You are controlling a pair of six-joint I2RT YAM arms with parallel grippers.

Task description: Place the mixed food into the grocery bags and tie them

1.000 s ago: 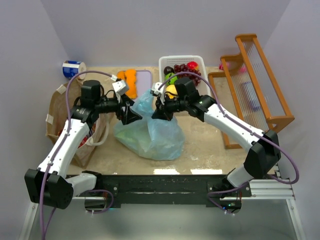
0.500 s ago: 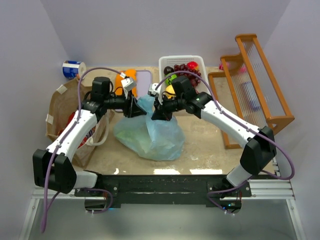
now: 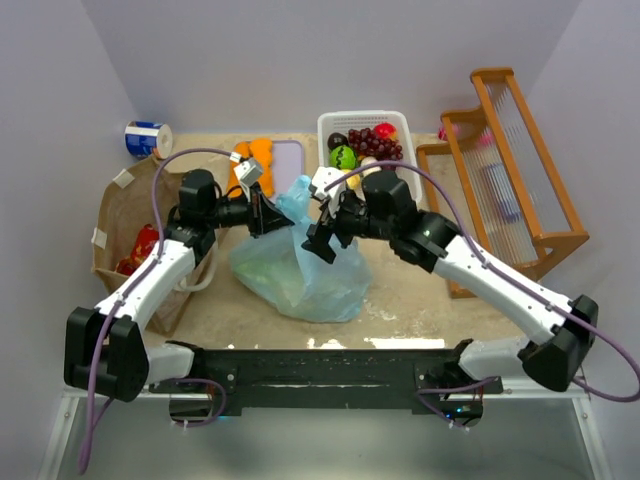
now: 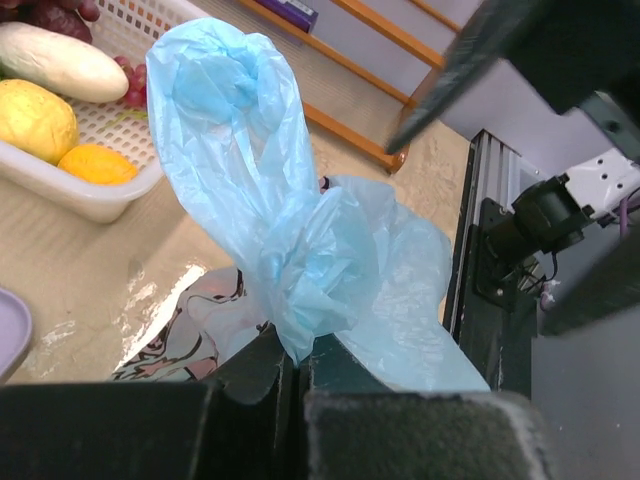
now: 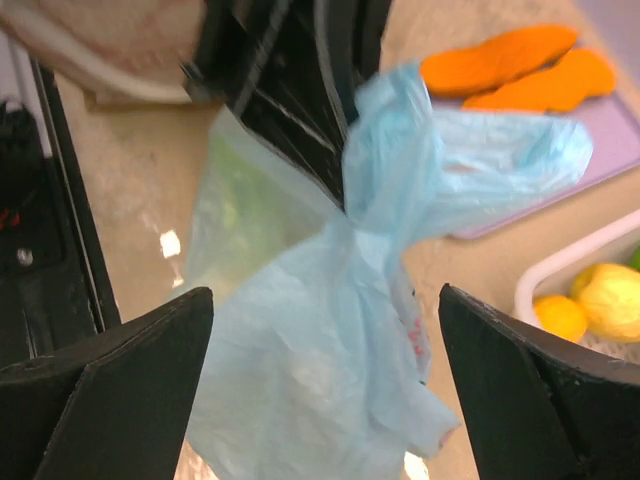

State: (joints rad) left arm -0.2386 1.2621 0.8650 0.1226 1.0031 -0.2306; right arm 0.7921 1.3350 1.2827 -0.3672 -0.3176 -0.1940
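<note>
left hand [image 3: 266, 218]: pinched tight on gathered neck of blue bag [image 3: 300, 275], near-left of white basket [image 3: 362, 119] | right hand [image 3: 324, 238]: fingers spread wide, empty, just before basket | mixed food [image 3: 372, 142]: some in basket | bag: on table [image 3: 420, 290]

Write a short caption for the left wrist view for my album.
Left gripper pinching the bunched neck of a light-blue plastic bag, a white basket of toy food behind.
</note>
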